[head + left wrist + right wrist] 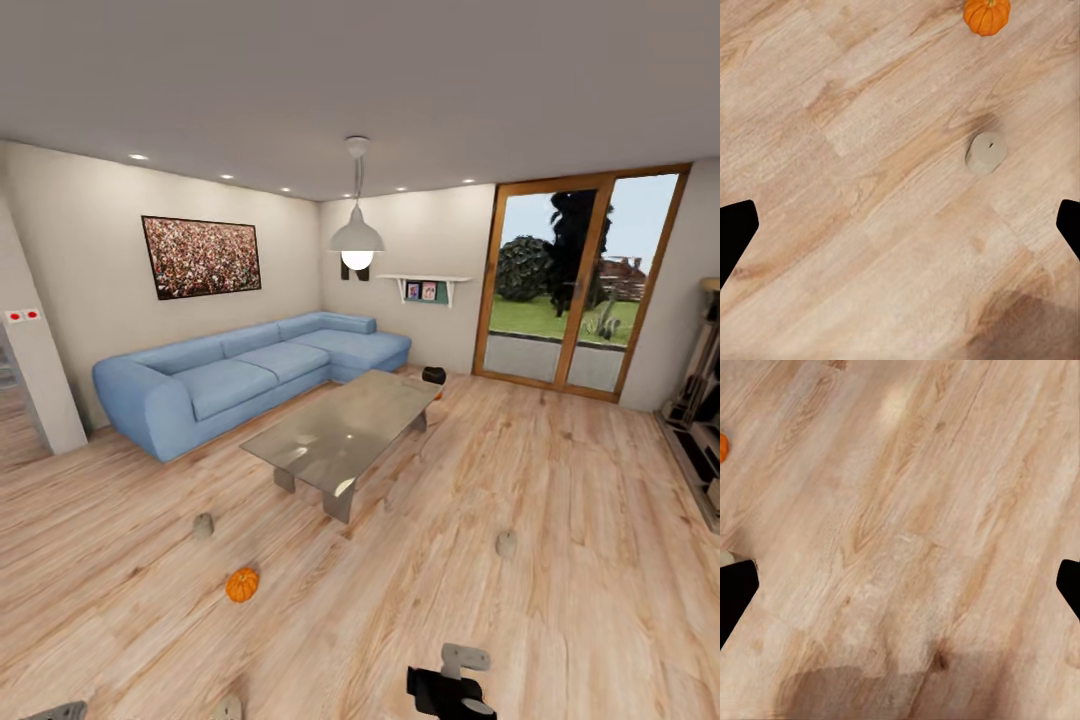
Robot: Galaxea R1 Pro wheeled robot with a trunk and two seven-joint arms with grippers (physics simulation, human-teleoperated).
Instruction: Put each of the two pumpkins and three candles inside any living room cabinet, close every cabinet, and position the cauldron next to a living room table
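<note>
Both claws hang over bare plank floor [560, 520], each spread wide and holding nothing: the left claw [900, 225] and the right claw [900, 585] show dark fingertips well apart. A pumpkin [242, 584] lies on the floor near the glass desk [345, 430], with one candle [203, 524] beside it and another candle [507, 543] on the desk's other side. The black cauldron [433, 375] sits beyond the desk's far end.
</note>
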